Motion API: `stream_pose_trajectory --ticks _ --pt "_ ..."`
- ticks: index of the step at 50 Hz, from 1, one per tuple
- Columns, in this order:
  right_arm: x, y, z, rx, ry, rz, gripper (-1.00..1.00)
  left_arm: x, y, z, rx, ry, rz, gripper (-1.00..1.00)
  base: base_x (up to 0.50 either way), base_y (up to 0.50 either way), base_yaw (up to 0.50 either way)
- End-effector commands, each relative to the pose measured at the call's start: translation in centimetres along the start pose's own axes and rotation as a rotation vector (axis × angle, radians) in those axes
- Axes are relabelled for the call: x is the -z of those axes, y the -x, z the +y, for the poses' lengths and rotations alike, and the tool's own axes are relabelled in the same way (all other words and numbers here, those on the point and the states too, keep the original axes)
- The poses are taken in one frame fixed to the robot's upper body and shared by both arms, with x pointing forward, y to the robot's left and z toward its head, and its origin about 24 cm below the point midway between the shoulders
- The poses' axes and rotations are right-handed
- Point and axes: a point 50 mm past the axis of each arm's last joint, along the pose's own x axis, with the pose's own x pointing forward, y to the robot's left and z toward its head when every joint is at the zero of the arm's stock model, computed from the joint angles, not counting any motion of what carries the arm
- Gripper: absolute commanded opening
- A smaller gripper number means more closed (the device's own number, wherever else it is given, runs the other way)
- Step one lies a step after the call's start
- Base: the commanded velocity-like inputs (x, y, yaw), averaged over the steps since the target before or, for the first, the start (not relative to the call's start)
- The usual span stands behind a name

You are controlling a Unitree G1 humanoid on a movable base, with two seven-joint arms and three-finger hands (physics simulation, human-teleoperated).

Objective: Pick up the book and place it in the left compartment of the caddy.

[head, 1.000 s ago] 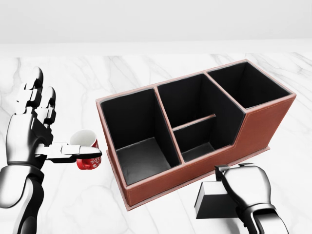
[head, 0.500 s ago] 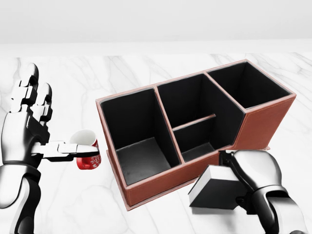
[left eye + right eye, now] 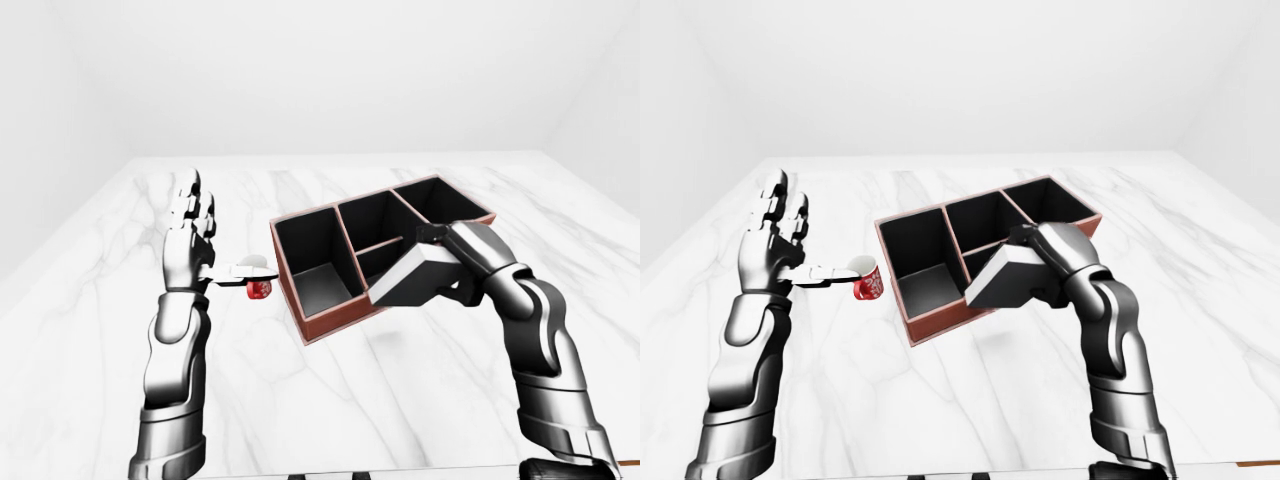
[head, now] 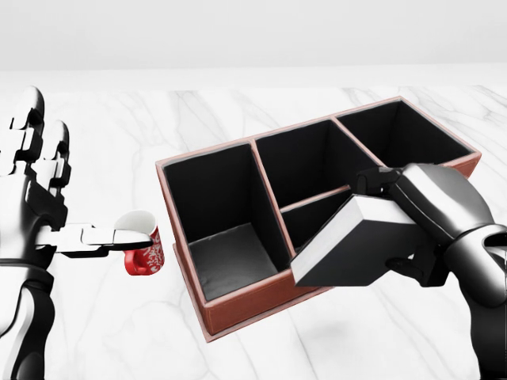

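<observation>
The book (image 4: 356, 247), dark-covered with a white page edge, hangs tilted in the air with my right hand (image 4: 394, 226) shut on it. In the head view it overlaps the near wall of the brown caddy (image 4: 238, 305) below the low middle compartment. The caddy's tall left compartment (image 4: 226, 237) is black inside and holds nothing. My left hand (image 4: 55, 198) stands open at the left edge of the view, fingers upright, its thumb stretched over the red mug (image 4: 145, 255).
The caddy stands slanted on a white marble table (image 4: 119, 332). The red mug with a white pattern sits just left of the caddy's left wall. The caddy's right compartment (image 4: 400, 138) is tall and dark.
My right hand has lifted the book from the table at the lower right, up and left to the caddy's near wall. The left hand has drifted a little left.
</observation>
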Motion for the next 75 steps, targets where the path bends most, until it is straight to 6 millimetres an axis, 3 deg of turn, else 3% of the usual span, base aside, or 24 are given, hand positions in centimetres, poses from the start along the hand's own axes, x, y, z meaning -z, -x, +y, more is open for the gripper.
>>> stream_pose_trajectory --ticks 1,15,31,49,75 --pt "-1.7 -0.9 -4.5 0.075 -0.009 -0.113 -1.00 -0.2 0.1 0.2 -0.004 -0.004 -0.008 1.00 0.00 0.00 0.00" --pt "-5.2 -5.6 -5.9 0.079 0.011 -0.190 -1.00 0.1 0.2 0.0 0.000 0.000 0.006 1.00 0.00 0.00 0.00" --pt "-8.6 -9.9 -4.8 0.056 0.086 -0.188 -1.00 0.0 0.3 0.6 -0.010 -0.004 0.001 1.00 0.00 0.00 0.00" --pt "-11.7 -10.8 -3.4 0.027 0.136 -0.235 -1.00 0.4 0.7 1.1 -0.021 0.002 0.021 1.00 0.00 0.00 0.00" --pt "-13.4 -12.8 -0.8 0.080 0.302 -0.207 -1.00 1.2 0.8 1.4 -0.028 0.013 0.057 1.00 0.00 0.00 0.00"
